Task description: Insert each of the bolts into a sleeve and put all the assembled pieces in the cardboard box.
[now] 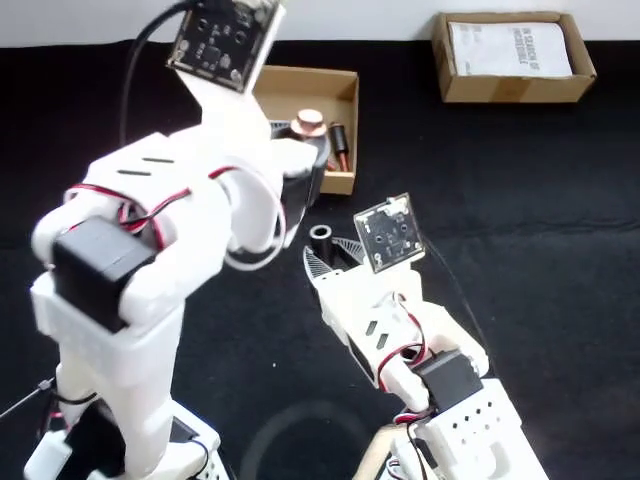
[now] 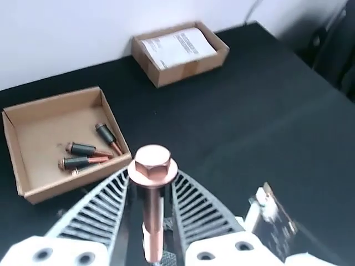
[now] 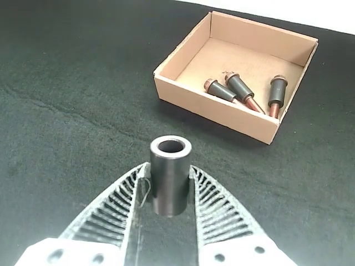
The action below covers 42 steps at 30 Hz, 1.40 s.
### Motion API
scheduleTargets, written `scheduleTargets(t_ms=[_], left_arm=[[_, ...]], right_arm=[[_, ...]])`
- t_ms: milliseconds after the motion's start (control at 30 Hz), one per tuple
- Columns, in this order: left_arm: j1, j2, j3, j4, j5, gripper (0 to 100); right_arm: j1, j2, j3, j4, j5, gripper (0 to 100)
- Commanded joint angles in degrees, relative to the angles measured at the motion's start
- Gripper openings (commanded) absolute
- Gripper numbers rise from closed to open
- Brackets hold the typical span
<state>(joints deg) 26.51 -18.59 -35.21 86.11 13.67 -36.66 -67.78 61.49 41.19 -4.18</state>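
Black table; left pincer: bolt; right pincer: sleeve

A copper bolt stands upright, head up, gripped in the left claw. A dark sleeve stands upright in the right claw. Four assembled pieces lie in the open box near the desk's far edge.

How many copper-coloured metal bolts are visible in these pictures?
5 copper-coloured metal bolts. Four lie in the open cardboard box, each inside a dark cylindrical sleeve; the fifth, bare, is held in the left gripper. None seems hidden.
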Motion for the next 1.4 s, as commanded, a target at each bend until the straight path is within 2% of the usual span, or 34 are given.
scheduleTargets(t_ms=[0, 267, 567, 933, 1233, 1367], left_arm=[[-2.2, -2.4, 7.8, -10.1, 1.3, 1], [-2.7, -3.3, 25.4, -21.3, 1.4, 1], [-2.6, -7.5, 35.6, -24.4, 4.9, 1], [-0.7, -18.0, 53.1, -37.1, 4.7, 1], [2.2, -21.9, 56.4, -37.7, 5.3, 1], [4.8, -23.3, 56.4, -35.8, 9.1, 1]], right_arm=[[-0.3, -1.5, -0.8, -1.2, 0.3, 0.8], [-0.3, -1.6, -0.8, -1.2, 0.4, 0.8], [-0.3, -1.6, -0.9, -1.3, 0.5, 0.8], [-0.2, -1.6, -0.9, -1.3, 0.5, 0.8], [1.6, -1.5, -0.9, -1.3, 0.5, 0.8], [1.6, -1.5, -0.9, -1.3, 0.5, 0.8]])
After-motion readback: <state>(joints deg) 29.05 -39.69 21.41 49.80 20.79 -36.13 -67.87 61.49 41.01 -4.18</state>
